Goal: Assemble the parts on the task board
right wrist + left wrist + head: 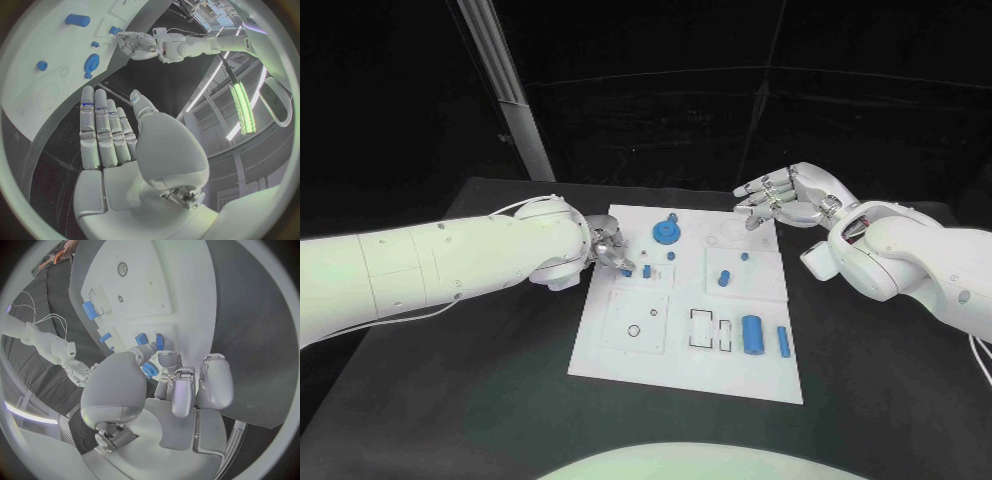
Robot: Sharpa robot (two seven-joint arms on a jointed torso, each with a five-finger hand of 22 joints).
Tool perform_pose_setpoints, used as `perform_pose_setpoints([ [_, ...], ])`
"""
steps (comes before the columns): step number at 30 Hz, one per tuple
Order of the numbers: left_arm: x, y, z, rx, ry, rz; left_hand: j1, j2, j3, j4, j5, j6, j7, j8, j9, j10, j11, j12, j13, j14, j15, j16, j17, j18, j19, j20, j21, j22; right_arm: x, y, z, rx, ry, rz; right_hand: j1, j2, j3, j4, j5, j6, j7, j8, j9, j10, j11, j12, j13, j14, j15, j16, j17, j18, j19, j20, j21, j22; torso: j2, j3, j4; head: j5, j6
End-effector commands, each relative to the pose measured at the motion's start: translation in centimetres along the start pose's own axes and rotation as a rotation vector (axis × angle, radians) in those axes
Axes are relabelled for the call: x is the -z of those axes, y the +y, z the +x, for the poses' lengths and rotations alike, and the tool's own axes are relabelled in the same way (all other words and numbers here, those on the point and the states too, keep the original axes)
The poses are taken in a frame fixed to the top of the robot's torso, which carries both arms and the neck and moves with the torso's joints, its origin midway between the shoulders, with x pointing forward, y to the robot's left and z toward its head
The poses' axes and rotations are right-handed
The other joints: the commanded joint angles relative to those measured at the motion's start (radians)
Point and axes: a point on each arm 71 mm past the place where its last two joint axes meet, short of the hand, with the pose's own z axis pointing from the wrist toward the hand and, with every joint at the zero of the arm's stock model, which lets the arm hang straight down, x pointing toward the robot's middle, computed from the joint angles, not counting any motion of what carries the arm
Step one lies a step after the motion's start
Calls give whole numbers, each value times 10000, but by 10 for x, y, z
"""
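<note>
We saw the task board (625, 345) lying flat in the middle of the black table (473, 390), with blue parts scattered across it. A round blue gear-like part (666, 232) stood near the board's far edge, a larger blue cylinder (753, 335) and a slimmer blue piece (783, 341) lay side by side toward the near right corner, and a short blue peg (726, 277) sat between those groups.

The left hand (607, 250) was down at the board's left edge, its fingers (164, 360) bunched together close over a small blue part (646, 270) — from the wrist view the fingertips met right by the blue pieces there, but we could not tell whether anything was actually pinched between them.

The right hand (790, 200) hovered above the board's far right corner, clear of the surface. Its fingers (103, 130) were stretched out straight and side by side, thumb apart, with nothing in its palm — plainly released, touching no part
</note>
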Motion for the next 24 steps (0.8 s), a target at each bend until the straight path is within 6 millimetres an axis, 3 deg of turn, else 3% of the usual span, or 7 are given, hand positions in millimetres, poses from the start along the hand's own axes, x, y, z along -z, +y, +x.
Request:
perform_pose_setpoints([
  [1,0,0,4,-242,217,-102,92,11,957,-1034,31,3,-49,56,8,66,-8,68,10,1039,-84,31,2634,14,69,25,25,9,0,1,0,-3,52,-84,-29,66,-4,-23,40,-71,-12,57,9,-57,14,63,-13,-75,10,58,-15,29,39,40,-37,-13,-5,0,0,-17,-7],
  [5,1,-1,5,-291,306,-69,77,-12,949,-1041,30,26,-63,82,16,93,-18,93,39,1039,-90,31,2634,12,75,20,31,19,0,1,0,-3,54,-83,-29,66,-4,-23,40,-71,-12,57,9,-57,14,63,-13,-75,10,58,-15,29,39,40,-37,-13,-5,0,0,-18,-12],
  [10,1,-2,6,-344,403,-17,-62,-203,857,-1033,27,141,-143,198,59,127,-70,101,32,1039,-125,31,2634,8,90,-9,43,46,0,1,0,-3,57,-85,-48,73,-8,-13,51,-76,-10,60,10,-78,17,80,-18,-87,14,70,-31,28,43,43,-57,-24,-5,-6,3,-28,-15],
  [24,-2,-1,3,-316,297,-168,-610,-450,445,-652,13,317,-246,301,70,153,-154,98,-10,1039,-201,31,2634,0,114,-85,47,88,0,2,1,-12,79,-101,-48,73,-8,-13,51,-76,-10,60,10,-78,17,80,-18,-87,14,70,-31,28,43,43,-57,-24,-2,9,2,-18,-18],
])
